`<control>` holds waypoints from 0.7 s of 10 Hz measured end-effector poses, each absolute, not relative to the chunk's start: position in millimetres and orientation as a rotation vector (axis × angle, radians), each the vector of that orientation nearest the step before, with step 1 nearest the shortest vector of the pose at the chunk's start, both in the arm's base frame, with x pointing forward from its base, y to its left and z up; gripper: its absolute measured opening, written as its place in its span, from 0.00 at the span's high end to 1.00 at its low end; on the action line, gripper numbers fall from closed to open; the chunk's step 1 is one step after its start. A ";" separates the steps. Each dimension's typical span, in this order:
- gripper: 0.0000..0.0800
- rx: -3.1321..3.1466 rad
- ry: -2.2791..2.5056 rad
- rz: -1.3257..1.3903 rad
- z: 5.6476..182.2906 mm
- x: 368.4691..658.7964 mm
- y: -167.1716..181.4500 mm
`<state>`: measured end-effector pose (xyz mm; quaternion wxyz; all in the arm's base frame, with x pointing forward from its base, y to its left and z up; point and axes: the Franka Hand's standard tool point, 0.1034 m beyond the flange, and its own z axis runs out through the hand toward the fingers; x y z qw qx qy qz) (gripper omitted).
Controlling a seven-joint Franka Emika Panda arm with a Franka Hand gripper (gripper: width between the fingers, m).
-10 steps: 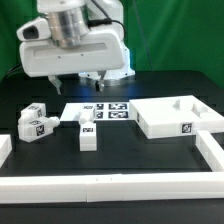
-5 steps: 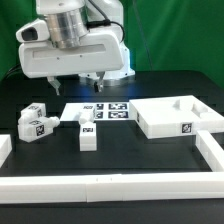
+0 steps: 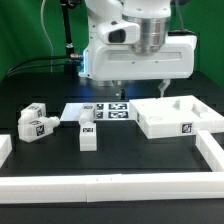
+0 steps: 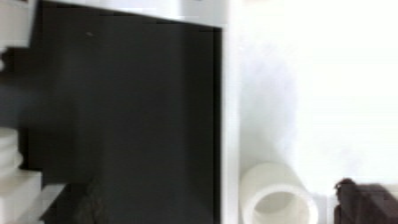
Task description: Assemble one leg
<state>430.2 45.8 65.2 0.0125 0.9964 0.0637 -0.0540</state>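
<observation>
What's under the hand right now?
The hand hangs over the white panel: its edge and a round hole show, black table alongside. The legs stand elsewhere. A dark hand part covers one corner of the wrist view.

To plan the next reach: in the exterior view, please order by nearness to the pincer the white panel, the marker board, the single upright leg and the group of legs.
1. White panel, right below the pincer.
2. Marker board, to the exterior view's left.
3. Single upright leg, further left, nearer the front.
4. Group of legs, far left.
</observation>
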 end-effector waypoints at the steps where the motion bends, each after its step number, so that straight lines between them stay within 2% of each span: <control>1: 0.19 3.105 0.187 -0.171 64.7 429.6 42.4; 3: 0.19 3.105 0.189 -0.160 61.5 429.1 44.7; 6: 0.19 3.094 0.223 -0.100 18.8 419.8 58.9; 7: 0.19 3.091 0.230 -0.098 11.9 421.4 59.7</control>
